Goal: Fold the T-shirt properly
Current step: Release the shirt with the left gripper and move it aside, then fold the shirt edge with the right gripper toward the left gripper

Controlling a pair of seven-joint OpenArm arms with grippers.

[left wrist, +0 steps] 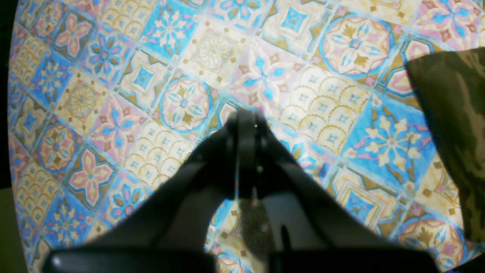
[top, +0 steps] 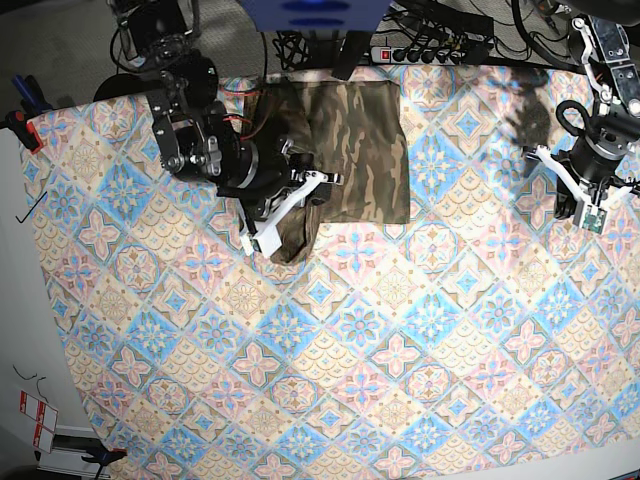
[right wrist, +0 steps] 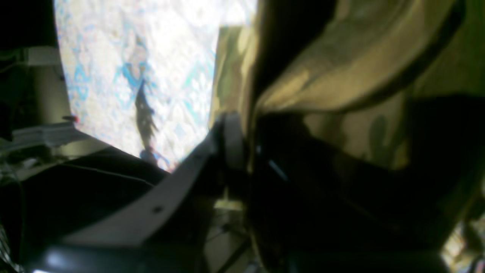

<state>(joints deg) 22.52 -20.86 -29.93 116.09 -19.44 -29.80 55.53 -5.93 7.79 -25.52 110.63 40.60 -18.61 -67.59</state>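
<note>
Base view: the T-shirt (top: 355, 150) lies folded at the far edge of the tablecloth (top: 400, 350), and the right gripper (top: 290, 205) is at its near-left corner, clamped on a hanging bunch of fabric. Right wrist view confirms it, with camouflage cloth pinched between the jaws. The left gripper (left wrist: 246, 121) hovers well right of the shirt, jaws together, holding nothing.

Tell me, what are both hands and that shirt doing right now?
Right hand shut on the T-shirt, lifting one edge. Left hand shut, holding nothing, over the tablecloth. Nothing in the way.
</note>
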